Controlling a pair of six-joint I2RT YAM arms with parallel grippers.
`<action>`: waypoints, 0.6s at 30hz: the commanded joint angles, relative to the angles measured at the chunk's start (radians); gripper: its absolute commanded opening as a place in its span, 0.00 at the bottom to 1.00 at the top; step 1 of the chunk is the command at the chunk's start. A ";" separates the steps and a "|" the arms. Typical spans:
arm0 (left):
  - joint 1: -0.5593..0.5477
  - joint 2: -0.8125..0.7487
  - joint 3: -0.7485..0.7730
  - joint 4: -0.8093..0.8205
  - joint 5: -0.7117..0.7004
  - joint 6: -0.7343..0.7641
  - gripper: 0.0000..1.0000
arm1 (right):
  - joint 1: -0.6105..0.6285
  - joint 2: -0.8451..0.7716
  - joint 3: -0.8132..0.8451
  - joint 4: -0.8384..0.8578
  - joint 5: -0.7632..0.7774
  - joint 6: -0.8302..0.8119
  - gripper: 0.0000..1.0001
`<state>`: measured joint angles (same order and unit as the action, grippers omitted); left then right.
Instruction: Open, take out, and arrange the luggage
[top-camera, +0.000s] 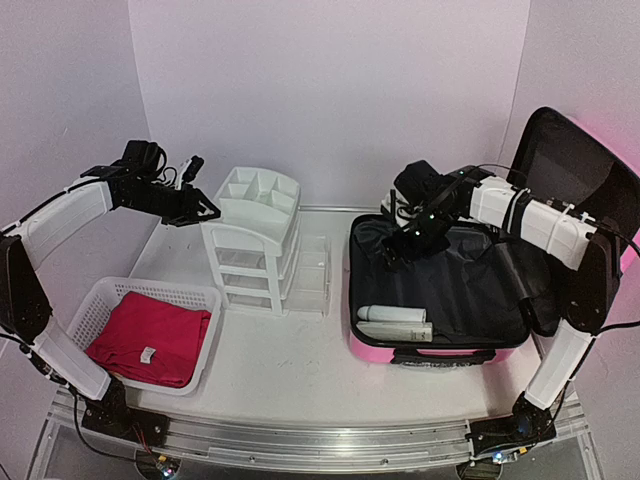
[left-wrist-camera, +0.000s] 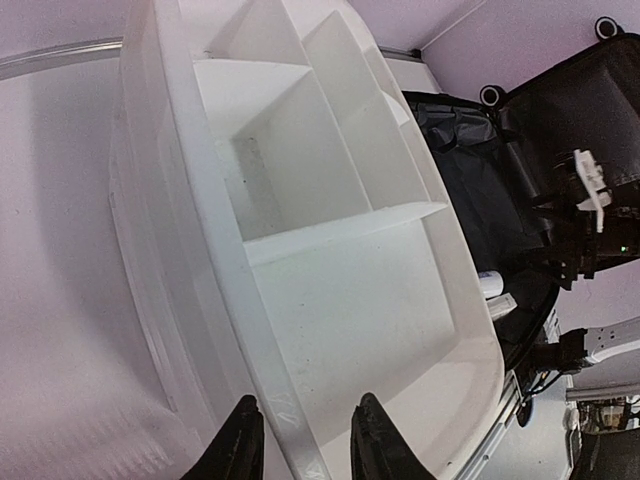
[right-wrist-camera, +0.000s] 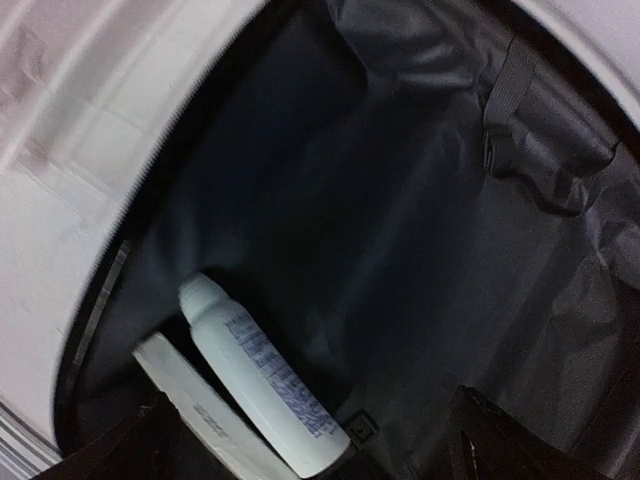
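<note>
Basket (top-camera: 100, 290) w/ cloth (top-camera: 150, 335) in it front-L; organizer (top-camera: 255, 240) mid; luggage (top-camera: 460, 290) R, bottle (top-camera: 390, 314) in its near-L corner.

Pink hard-shell luggage (top-camera: 462, 300), open on the right of the bench (top-camera: 300, 385).

Its lower half lies flat, pink shell showing along the near edge, with loose black lining inside. The lid (top-camera: 578, 160), also lined black, stands raised at the far right. A white bottle (top-camera: 392, 314) and a flat white pack (top-camera: 396, 330) lie side by side in the near left corner.
</note>
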<state>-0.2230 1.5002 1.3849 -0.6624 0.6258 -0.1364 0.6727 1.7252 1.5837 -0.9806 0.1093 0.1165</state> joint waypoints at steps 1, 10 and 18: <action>0.017 0.019 -0.023 -0.045 -0.035 0.009 0.31 | -0.027 0.031 -0.030 -0.142 -0.169 -0.187 0.95; 0.017 0.019 -0.024 -0.045 -0.034 0.011 0.31 | -0.025 0.261 0.113 -0.335 -0.203 -0.273 0.77; 0.016 0.017 -0.026 -0.043 -0.034 0.012 0.31 | -0.021 0.343 0.112 -0.339 -0.151 -0.275 0.76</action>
<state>-0.2222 1.5013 1.3849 -0.6624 0.6296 -0.1364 0.6487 2.0502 1.6661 -1.2884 -0.0883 -0.1387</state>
